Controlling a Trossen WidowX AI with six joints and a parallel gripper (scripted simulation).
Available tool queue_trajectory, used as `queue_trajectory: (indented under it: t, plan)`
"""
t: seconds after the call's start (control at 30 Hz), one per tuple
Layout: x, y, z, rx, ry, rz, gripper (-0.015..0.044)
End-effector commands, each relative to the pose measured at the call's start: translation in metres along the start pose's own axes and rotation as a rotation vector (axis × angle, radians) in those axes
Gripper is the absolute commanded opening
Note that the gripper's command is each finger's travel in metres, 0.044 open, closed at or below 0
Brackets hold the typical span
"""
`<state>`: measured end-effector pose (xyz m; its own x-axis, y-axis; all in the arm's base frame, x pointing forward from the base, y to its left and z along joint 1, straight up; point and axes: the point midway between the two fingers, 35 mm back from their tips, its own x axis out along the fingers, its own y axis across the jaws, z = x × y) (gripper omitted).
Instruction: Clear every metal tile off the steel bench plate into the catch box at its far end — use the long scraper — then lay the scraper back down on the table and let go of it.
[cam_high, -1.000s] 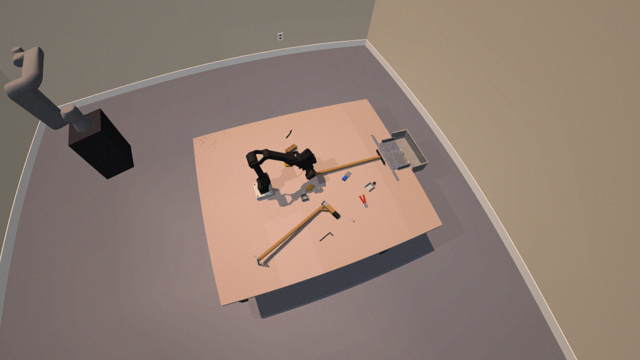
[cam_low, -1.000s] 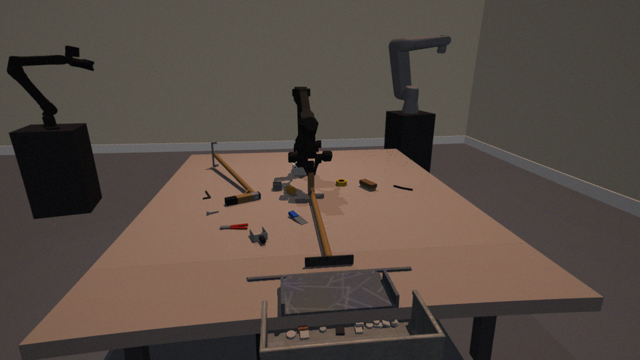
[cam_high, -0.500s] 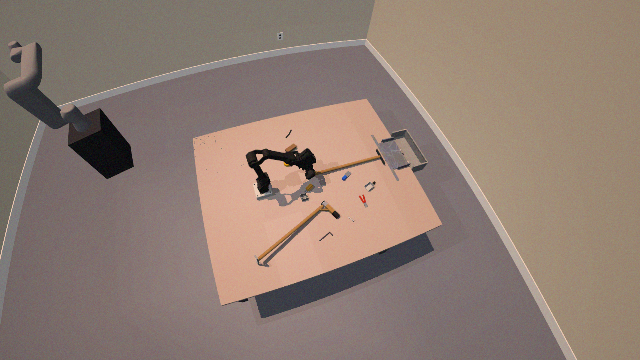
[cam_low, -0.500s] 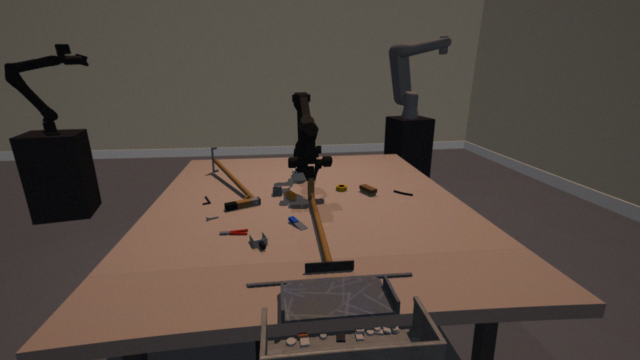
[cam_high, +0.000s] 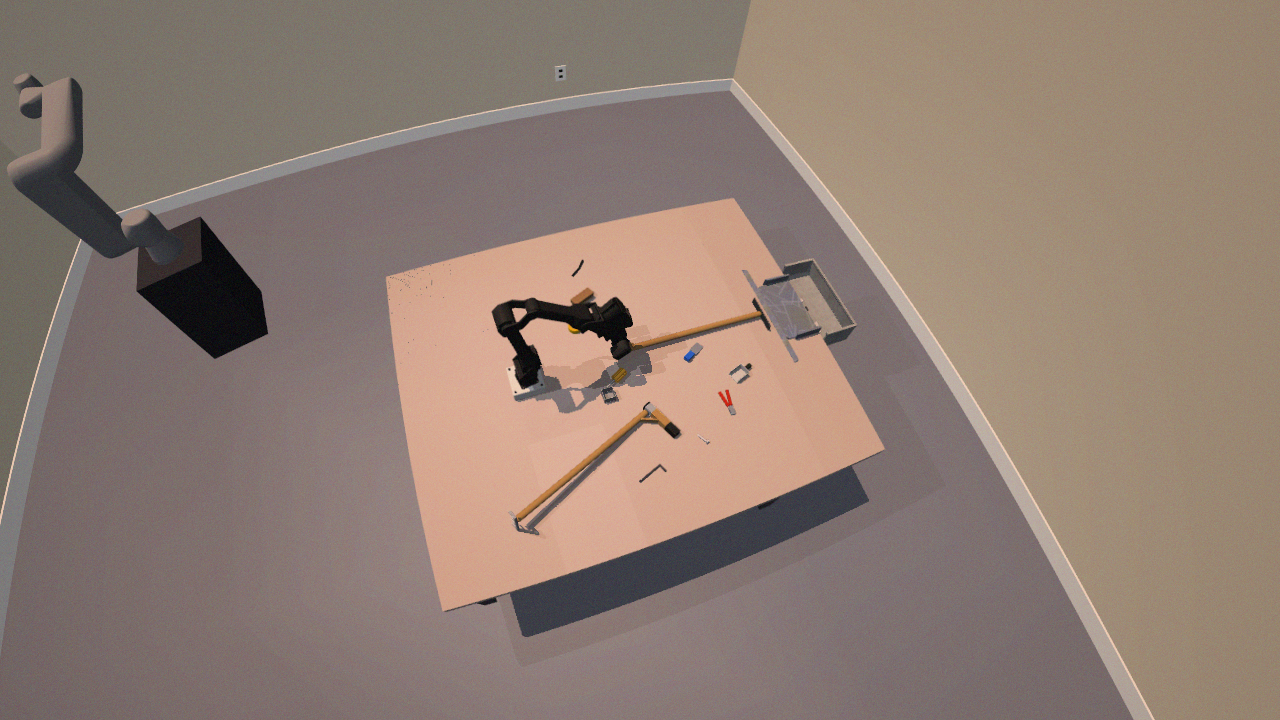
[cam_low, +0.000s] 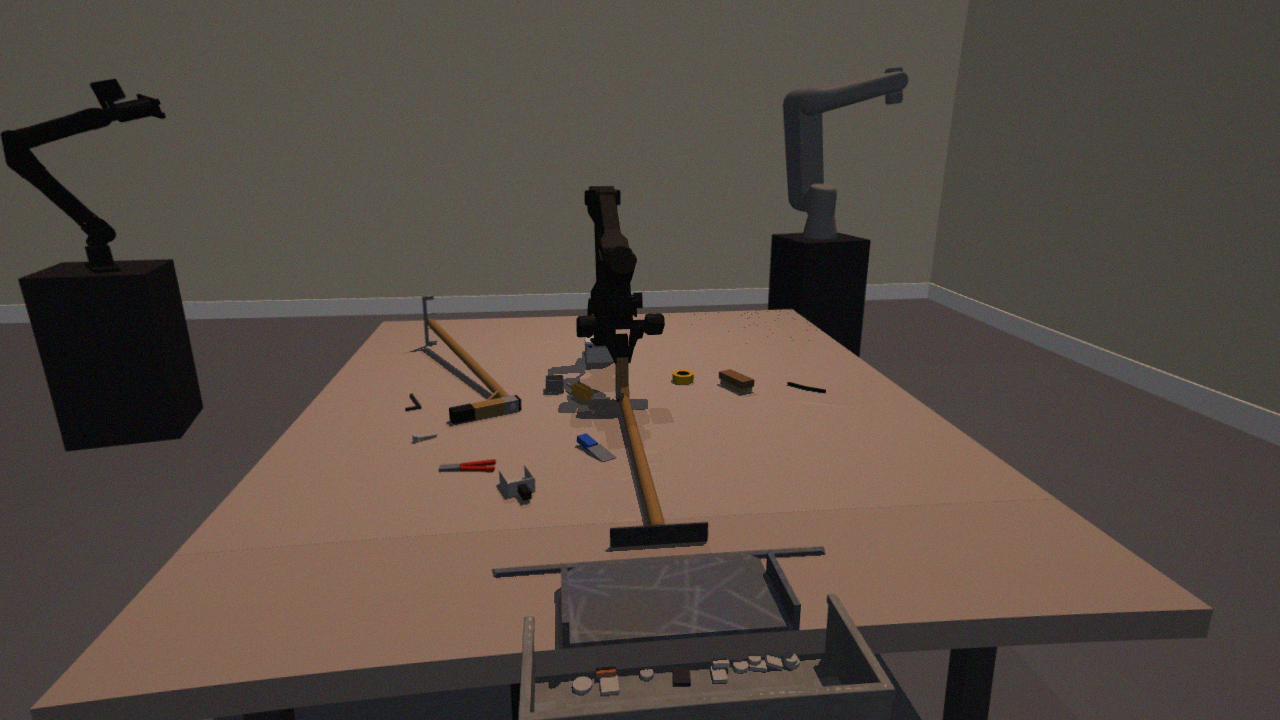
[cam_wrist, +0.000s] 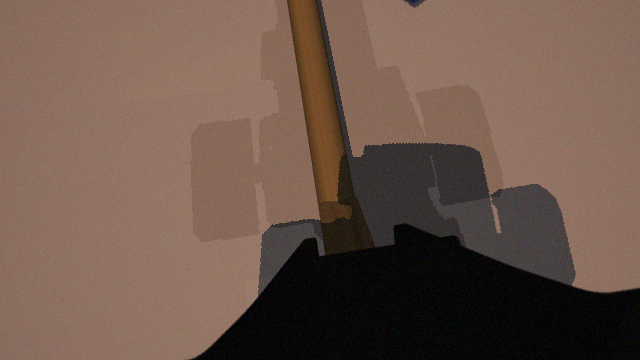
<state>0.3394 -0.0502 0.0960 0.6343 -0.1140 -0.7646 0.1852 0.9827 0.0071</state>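
My gripper (cam_high: 624, 348) (cam_low: 622, 361) (cam_wrist: 356, 243) is shut on the near end of the long scraper's wooden handle (cam_high: 698, 330) (cam_low: 642, 461) (cam_wrist: 312, 100). The scraper's dark blade (cam_low: 658, 535) is just in front of the steel bench plate's cross rail, low over or on the table; contact is unclear. The steel bench plate (cam_high: 787, 308) (cam_low: 671, 600) shows scratch marks and no tiles on its visible surface. The catch box (cam_high: 832, 293) (cam_low: 707, 703) at its far end holds several tiles, among them a white tile (cam_low: 609, 685) and a dark tile (cam_low: 681, 677). Its floor is partly hidden.
A blue-handled tool (cam_high: 689, 355) (cam_low: 587, 440) lies beside the scraper handle. Red pliers (cam_high: 725, 399) (cam_low: 476, 465) and a grey bracket (cam_high: 739, 374) (cam_low: 514, 487) lie on that same side. Another long wooden handle (cam_high: 581, 465) (cam_low: 465, 358) lies farther away. A brown block (cam_low: 735, 379) and yellow ring (cam_low: 682, 377) are opposite.
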Motion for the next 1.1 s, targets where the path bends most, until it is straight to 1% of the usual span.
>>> queue_trajectory:
  t: [0.0,1.07]
  plan:
    - [0.0000,0.0000,0.0002,0.000,-0.001,0.000,0.0000]
    - [-0.0010,-0.0012,-0.0038,0.006,0.003,-0.005,0.0000]
